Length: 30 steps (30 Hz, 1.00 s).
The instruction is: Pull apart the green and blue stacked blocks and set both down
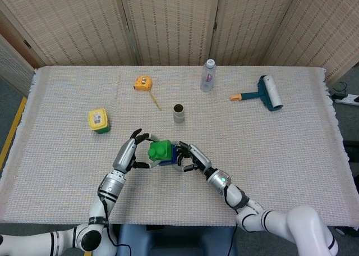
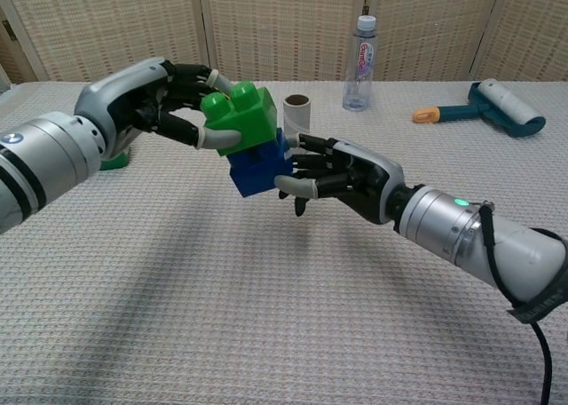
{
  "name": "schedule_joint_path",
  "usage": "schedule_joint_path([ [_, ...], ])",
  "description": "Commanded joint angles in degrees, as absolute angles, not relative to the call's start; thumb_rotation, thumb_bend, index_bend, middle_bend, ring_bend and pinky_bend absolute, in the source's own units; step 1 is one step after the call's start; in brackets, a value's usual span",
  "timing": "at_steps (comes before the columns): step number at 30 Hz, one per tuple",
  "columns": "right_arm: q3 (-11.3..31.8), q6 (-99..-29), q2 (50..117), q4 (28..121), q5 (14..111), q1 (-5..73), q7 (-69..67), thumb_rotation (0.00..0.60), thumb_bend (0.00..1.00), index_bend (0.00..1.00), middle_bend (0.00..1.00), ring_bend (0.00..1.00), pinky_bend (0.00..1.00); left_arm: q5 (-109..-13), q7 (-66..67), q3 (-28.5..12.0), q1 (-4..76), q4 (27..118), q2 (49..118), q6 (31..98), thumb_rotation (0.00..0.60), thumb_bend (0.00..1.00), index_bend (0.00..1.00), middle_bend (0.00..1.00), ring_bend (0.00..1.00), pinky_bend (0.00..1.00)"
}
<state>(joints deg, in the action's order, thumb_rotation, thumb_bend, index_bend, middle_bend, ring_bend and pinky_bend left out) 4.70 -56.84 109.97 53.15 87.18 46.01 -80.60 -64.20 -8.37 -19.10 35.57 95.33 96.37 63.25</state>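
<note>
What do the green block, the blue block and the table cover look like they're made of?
Green block and blue block: probably moulded plastic, smooth, slight sheen, with studs showing on the green one. Table cover: woven fabric, matte, with a visible ribbed weave.

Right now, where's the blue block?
In the chest view the blue block is held above the table, left of centre, directly under the green block, with the right hand gripping its right side.

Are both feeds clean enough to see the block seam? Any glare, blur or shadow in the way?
Chest view: sharp and evenly lit, the green block and blue block read clearly, soft shadows on the cloth below. Head view: no glare or blur, but the blocks are small and the left hand and right hand crowd them, hiding the seam.
</note>
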Motion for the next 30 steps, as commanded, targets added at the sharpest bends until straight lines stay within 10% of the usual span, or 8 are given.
schedule_joint_path([
  [1,4.38,-56.03,110.47,51.99,86.89,45.6,-81.17,0.6,0.4,0.86,0.6,0.49,0.58,-64.15,-8.59,-19.31,35.75,95.23,96.47,63.15,0.6,0.59,0.67,0.84,0.32,0.0],
  [13,3.92,-56.94,107.66,54.33,88.38,45.28,-77.12,0.6,0.4,0.86,0.6,0.49,0.58,-65.83,-9.17,-19.57,35.77,93.24,95.64,64.14,0.6,0.59,0.67,0.84,0.31,0.0],
  [30,5.98,-48.68,90.27,79.66,73.65,43.16,-26.12,0.6,0.4,0.86,0.59,0.45,0.58,-76.3,-20.61,-10.07,34.15,76.52,96.35,60.49,0.6,0.59,0.64,0.84,0.26,0.0],
])
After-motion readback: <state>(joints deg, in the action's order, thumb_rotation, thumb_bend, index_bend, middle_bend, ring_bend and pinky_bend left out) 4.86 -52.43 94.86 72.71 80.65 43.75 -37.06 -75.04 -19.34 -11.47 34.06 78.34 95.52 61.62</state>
